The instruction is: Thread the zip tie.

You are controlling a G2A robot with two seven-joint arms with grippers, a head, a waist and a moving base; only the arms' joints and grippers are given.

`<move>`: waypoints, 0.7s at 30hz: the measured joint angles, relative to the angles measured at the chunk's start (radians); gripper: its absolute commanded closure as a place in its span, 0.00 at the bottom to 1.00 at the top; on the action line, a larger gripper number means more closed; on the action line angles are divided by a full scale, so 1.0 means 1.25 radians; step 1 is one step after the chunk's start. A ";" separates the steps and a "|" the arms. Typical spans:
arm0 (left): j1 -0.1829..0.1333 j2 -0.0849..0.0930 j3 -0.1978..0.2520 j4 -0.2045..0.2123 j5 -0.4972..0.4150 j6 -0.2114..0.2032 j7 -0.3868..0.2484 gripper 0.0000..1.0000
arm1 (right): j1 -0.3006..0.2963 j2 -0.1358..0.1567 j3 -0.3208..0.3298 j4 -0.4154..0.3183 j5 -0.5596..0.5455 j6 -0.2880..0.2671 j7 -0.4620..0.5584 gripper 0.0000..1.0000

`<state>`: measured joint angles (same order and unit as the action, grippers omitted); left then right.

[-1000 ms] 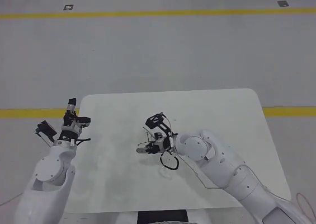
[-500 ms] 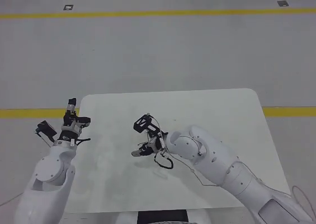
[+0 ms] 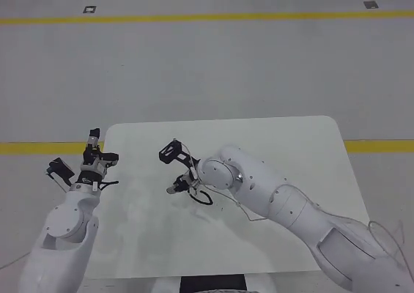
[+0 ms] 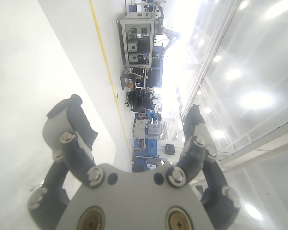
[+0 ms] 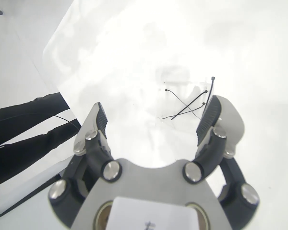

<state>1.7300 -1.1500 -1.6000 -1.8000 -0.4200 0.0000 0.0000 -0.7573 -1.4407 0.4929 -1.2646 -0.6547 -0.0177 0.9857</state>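
Observation:
Several thin black zip ties (image 5: 189,106) lie crossed over one another on the white table (image 3: 287,146). My right gripper (image 5: 156,101) hovers just short of them, open and holding nothing. The pile sits close to one of its ribbed fingers (image 5: 208,113), and one tie runs behind that fingertip. From above, the right gripper (image 3: 170,171) is over the left-centre of the table, pointing left. My left gripper (image 3: 93,150) is at the table's left edge, and the left gripper (image 4: 134,104) is open and empty, aimed past the table towards the room.
The table's rounded corner and edge (image 5: 50,48) lie a short way beyond the right gripper. A black cable loop (image 3: 204,198) hangs by the right wrist. Yellow floor lines (image 3: 382,145) run behind the table.
The right arm has swung leftward across the table, its gripper staying open. The left arm has not moved.

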 measured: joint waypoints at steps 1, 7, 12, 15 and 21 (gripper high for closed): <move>0.000 0.000 0.000 0.000 0.000 0.000 0.000 0.00 | 0.000 -0.001 0.000 0.002 0.000 0.001 -0.001 0.00; 0.000 0.000 0.000 0.000 0.000 0.000 0.000 0.00 | 0.000 0.000 0.000 0.000 0.000 0.000 -0.001 0.00; 0.000 0.000 0.000 0.000 0.000 0.000 0.000 0.00 | 0.000 0.000 0.000 0.000 0.000 0.000 -0.001 0.00; 0.000 0.000 0.000 0.000 0.000 0.000 0.000 0.00 | 0.001 -0.002 -0.009 0.001 -0.011 0.010 0.008 0.00; 0.000 0.000 0.000 0.000 0.000 0.000 0.000 0.00 | 0.022 -0.034 -0.063 0.007 -0.098 0.106 0.064 0.00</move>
<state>1.7300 -1.1500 -1.6000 -1.8000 -0.4200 0.0000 0.0000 -0.7295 -1.4838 0.4143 -1.2554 -0.7777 0.1147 1.0652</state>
